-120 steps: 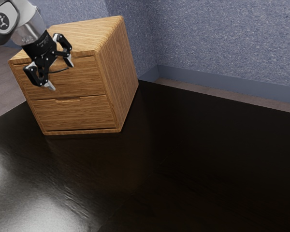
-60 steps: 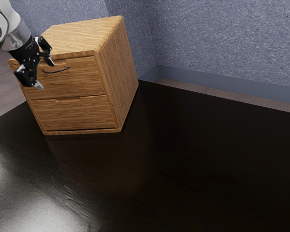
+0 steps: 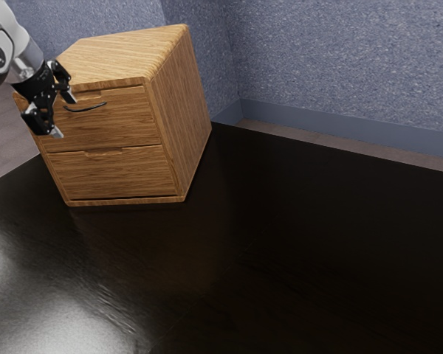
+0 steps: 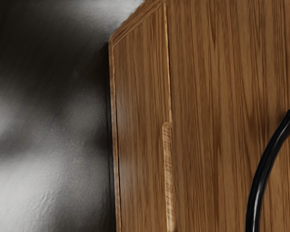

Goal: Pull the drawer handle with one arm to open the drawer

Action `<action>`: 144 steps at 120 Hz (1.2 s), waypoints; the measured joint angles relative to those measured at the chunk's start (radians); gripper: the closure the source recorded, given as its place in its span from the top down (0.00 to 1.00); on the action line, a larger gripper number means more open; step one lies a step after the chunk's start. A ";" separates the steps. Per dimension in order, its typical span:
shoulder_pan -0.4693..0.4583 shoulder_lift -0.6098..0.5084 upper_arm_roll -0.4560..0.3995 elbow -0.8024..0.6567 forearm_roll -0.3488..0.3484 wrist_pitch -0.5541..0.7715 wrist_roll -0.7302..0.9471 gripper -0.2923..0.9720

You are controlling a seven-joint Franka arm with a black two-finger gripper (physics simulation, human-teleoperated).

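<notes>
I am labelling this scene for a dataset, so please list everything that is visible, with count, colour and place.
cabinet: one, light wood, on the table, exterior view's left.
upper drawer: one, wood, front looks flush.
lower drawer: one, wood, below it, looks flush.
black handle: one, curved, on the upper drawer.
wooden handle: one, on the lower drawer.
table: one, dark, glossy.
wall: blue-grey, behind.
arm: one, grey, exterior view's upper left.
jaws: one pair, black, open, beside the black handle, not gripping it.

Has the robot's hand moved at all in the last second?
Yes. Against the wooden cabinet, the hand slid toward the exterior view's left, from over the black handle to the cabinet's edge.
</notes>
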State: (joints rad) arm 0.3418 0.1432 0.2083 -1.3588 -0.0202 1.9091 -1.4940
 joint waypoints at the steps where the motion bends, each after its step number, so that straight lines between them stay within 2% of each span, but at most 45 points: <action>1: 0.000 0.000 0.000 0.000 0.000 0.001 -0.001 0.77; 74: -0.004 0.042 -0.006 -0.002 -0.021 0.080 -0.023 0.76; 144: -0.003 0.029 -0.002 -0.016 -0.023 0.052 -0.034 0.54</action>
State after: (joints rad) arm 0.3388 0.1723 0.2063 -1.3752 -0.0430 1.9607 -1.5280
